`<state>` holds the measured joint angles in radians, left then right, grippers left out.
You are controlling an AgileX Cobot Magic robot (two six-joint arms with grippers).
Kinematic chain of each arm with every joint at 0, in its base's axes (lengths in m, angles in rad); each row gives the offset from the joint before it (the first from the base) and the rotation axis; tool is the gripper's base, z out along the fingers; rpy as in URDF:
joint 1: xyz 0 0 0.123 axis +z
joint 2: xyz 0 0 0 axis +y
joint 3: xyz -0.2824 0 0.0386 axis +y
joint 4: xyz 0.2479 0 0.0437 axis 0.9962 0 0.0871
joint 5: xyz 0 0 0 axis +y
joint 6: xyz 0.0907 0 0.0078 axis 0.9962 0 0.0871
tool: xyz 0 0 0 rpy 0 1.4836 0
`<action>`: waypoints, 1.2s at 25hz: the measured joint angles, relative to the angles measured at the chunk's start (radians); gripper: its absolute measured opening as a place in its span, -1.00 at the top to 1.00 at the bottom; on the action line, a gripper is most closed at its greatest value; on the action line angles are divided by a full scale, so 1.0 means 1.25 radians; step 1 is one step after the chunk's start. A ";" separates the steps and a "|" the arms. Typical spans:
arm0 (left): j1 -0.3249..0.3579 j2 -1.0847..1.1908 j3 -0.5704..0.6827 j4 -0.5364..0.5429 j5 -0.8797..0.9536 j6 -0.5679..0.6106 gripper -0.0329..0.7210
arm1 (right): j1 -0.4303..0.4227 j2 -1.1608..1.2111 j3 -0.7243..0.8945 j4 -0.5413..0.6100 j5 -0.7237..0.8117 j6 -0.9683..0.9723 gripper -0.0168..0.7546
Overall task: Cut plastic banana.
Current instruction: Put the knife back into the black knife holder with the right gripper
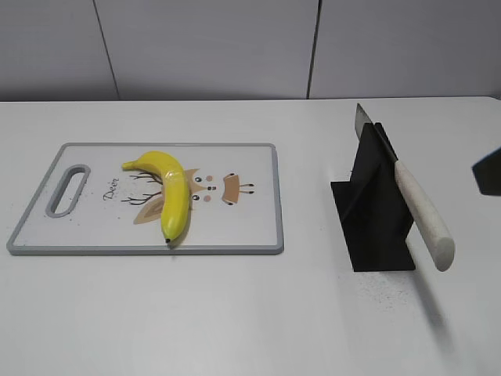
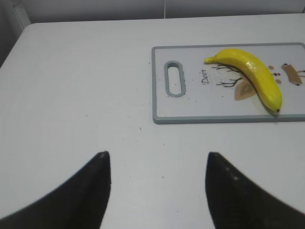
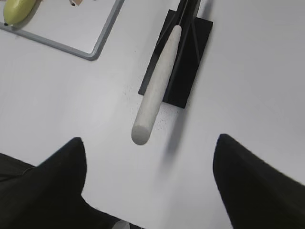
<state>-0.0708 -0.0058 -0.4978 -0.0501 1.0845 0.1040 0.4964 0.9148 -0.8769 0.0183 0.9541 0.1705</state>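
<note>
The plastic banana [image 1: 171, 190] is glossy yellow and lies on a white cutting board [image 1: 250, 227] with a grey rim and a deer print. It also shows in the left wrist view [image 2: 252, 74] and its tip shows in the right wrist view [image 3: 16, 9]. A knife with a white handle [image 1: 423, 215] leans in a black stand [image 1: 376, 211]; the handle points toward my right gripper [image 3: 150, 145], which is open and empty just short of it. My left gripper [image 2: 157, 160] is open and empty over bare table, left of and nearer than the board. A dark piece of the right arm [image 1: 489, 171] shows at the exterior view's right edge.
The white table [image 1: 235, 313] carries only the board and the knife stand. The board's handle slot [image 1: 69, 189] is at its left end. A grey wall runs behind the table's far edge.
</note>
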 joint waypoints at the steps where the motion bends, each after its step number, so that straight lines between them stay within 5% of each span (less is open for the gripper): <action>1: 0.000 0.000 0.000 0.000 0.000 0.000 -0.65 | 0.000 -0.028 0.020 0.001 0.003 -0.009 -0.65; 12: 0.000 0.000 0.000 0.000 0.000 0.000 -0.65 | 0.000 -0.340 0.263 0.001 0.017 -0.053 -0.58; 30: 0.000 0.000 0.000 0.000 0.000 0.000 -0.63 | 0.000 -0.672 0.303 -0.007 0.077 -0.109 -0.58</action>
<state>-0.0708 -0.0058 -0.4978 -0.0501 1.0845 0.1040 0.4964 0.0751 -0.4986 0.0100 1.0506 0.0338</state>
